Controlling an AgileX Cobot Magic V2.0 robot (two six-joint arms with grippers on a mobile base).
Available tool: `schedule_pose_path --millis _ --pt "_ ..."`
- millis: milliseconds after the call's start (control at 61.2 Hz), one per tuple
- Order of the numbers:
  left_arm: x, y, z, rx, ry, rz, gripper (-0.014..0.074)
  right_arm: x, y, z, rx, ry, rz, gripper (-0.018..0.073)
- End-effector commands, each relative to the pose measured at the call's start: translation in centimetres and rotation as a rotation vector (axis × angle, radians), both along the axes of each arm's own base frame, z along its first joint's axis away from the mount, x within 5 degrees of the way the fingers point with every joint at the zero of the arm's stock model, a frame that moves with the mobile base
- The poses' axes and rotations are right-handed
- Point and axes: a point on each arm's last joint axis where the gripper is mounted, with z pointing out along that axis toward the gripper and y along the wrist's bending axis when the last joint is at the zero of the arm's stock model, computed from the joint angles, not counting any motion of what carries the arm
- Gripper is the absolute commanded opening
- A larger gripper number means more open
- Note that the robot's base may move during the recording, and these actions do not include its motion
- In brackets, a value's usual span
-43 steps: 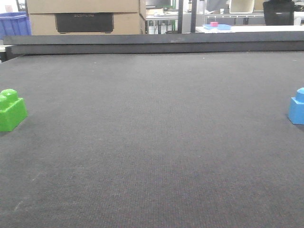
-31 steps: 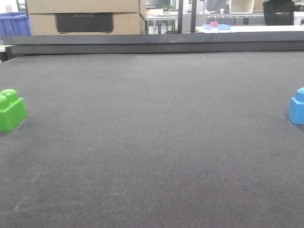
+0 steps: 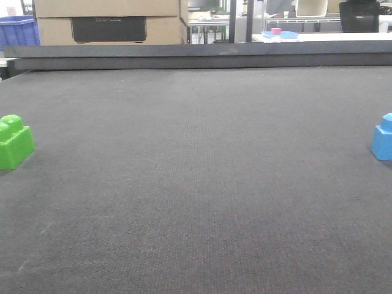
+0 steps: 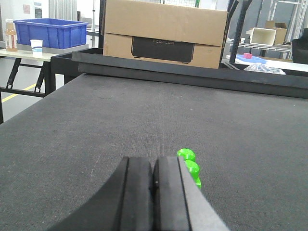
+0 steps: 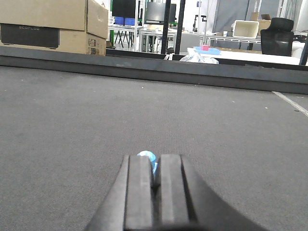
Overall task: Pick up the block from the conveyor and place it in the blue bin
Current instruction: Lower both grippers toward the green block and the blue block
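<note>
Front-facing view
- Conveyor (image 3: 196, 202): you see a wide flat belt of dark grey woven material filling most of the view, with a dark rail (image 3: 196, 58) across its far edge
- Small green plastic stud block (image 3: 15, 142): upright on the belt at the far left edge of your view
- Small blue plastic stud block (image 3: 383, 138): upright on the belt at the far right edge, partly cut off, well apart from the green one
- Blue plastic bin (image 3: 17, 30): beyond the rail, top left
- Large brown cardboard box (image 3: 110, 21): beyond the rail, just beside the bin
- Neither of your grippers shows here

Left wrist view
- Left gripper (image 4: 154, 166): its two dark pads are pressed together with nothing between them, low over the belt (image 4: 96, 125)
- Green block (image 4: 190, 168): on the belt just beyond the right-hand pad; you cannot tell whether it touches
- Blue bin (image 4: 50, 31): on a side table off the belt's far left corner, with a bottle (image 4: 10, 34) and a white cup (image 4: 36, 45) beside it
- Cardboard box (image 4: 166, 32): behind the far rail

Right wrist view
- Right gripper (image 5: 154, 178): pads together, holding nothing
- Blue block (image 5: 147, 156): only its top peeks over the fingertips, on the belt (image 5: 72, 120) just past them
- Thin white line (image 5: 291, 102): on the belt at the right
</note>
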Motion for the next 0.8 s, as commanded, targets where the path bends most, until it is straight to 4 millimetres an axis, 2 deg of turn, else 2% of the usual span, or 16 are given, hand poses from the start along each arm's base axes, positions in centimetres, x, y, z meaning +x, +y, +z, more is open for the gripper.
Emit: schedule_pose_path --millis 0,65,196,229,278,457,572,703,784 --pt "-0.1 0.0 0.3 -0.008 -0.028 0.002 -0.0111 0.0 0.0 0.3 -0.009 -0.036 -0.001 -0.0162" --pt "-0.1 0.0 0.4 -0.013 -0.04 0.002 -0.0111 -0.1 -0.1 0.6 -0.01 -0.061 -0.005 -0.0162" --pt "-0.1 0.0 0.5 -0.015 -0.046 0.002 -0.0111 -0.3 -0.2 2.0 -0.014 -0.221 -0.027 -0.0162" --pt "-0.2 0.0 1.2 -0.015 -0.054 0.001 -0.0111 -0.3 -0.2 2.0 -0.012 -0.22 -0.027 -0.0162" --pt "-0.5 0.0 2.3 -0.015 -0.055 0.0 -0.0111 -0.5 -0.2 3.1 0.017 -0.212 -0.018 -0.0162" --pt "-2.1 -0.1 7.6 -0.003 -0.045 -0.001 -0.0111 -2.3 0.4 8.1 0.049 -0.137 0.044 -0.0162" --pt "-2.2 0.0 10.3 0.033 0.054 0.008 -0.0111 -2.7 0.7 11.2 0.043 -0.065 0.068 -0.0162" --pt "-0.8 0.1 13.2 0.043 0.209 0.008 -0.0111 -1.3 0.9 13.3 0.046 0.092 0.092 -0.0162" --pt "0.8 0.1 14.9 0.028 0.287 -0.001 -0.0111 0.5 1.0 14.2 0.05 0.233 0.106 -0.0162"
